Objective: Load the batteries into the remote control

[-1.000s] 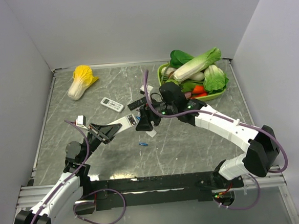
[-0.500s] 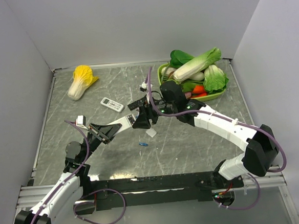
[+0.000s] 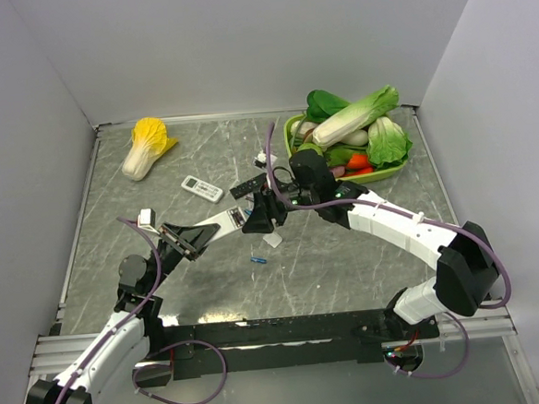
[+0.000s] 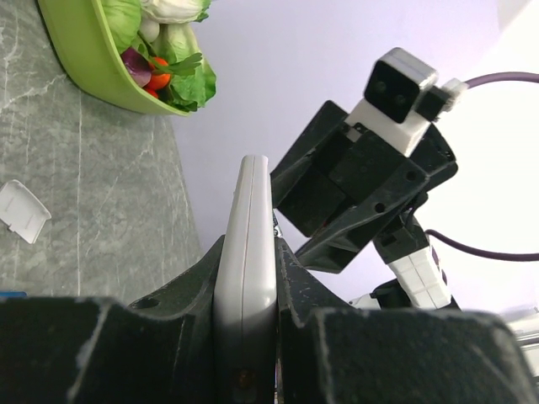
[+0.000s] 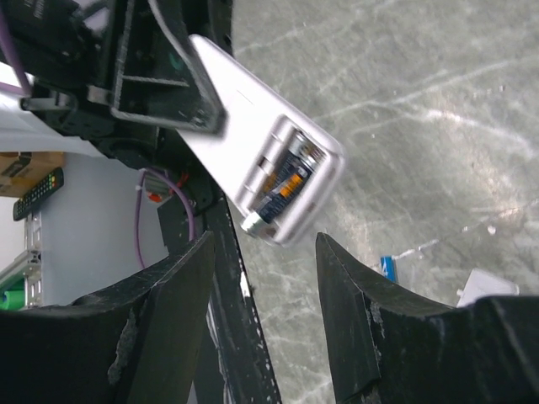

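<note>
The white remote control (image 3: pixel 226 218) is held off the table with my left gripper (image 3: pixel 198 233) shut on its edges; in the left wrist view it stands edge-on (image 4: pixel 253 194) between the jaws (image 4: pixel 248 249). Its back is open (image 5: pixel 278 164), and one dark battery (image 5: pixel 282 189) lies in the compartment with its silvery end poking past the edge. My right gripper (image 3: pixel 259 221) hovers at that end of the remote, its jaws (image 5: pixel 265 244) open and empty just below the battery's tip. A second, blue battery (image 3: pixel 258 259) (image 5: pixel 386 267) lies on the table.
The white battery cover (image 3: pixel 273 241) (image 4: pixel 24 210) lies on the table beside the loose battery. A small white remote (image 3: pixel 201 188) and a black remote (image 3: pixel 250 185) lie behind. A green basket (image 3: pixel 293 143) of vegetables stands back right, a yellow cabbage (image 3: pixel 145 146) back left.
My right gripper has shifted slightly left and back along the remote's end, and its jaws have narrowed a little. The left arm and remote have not moved.
</note>
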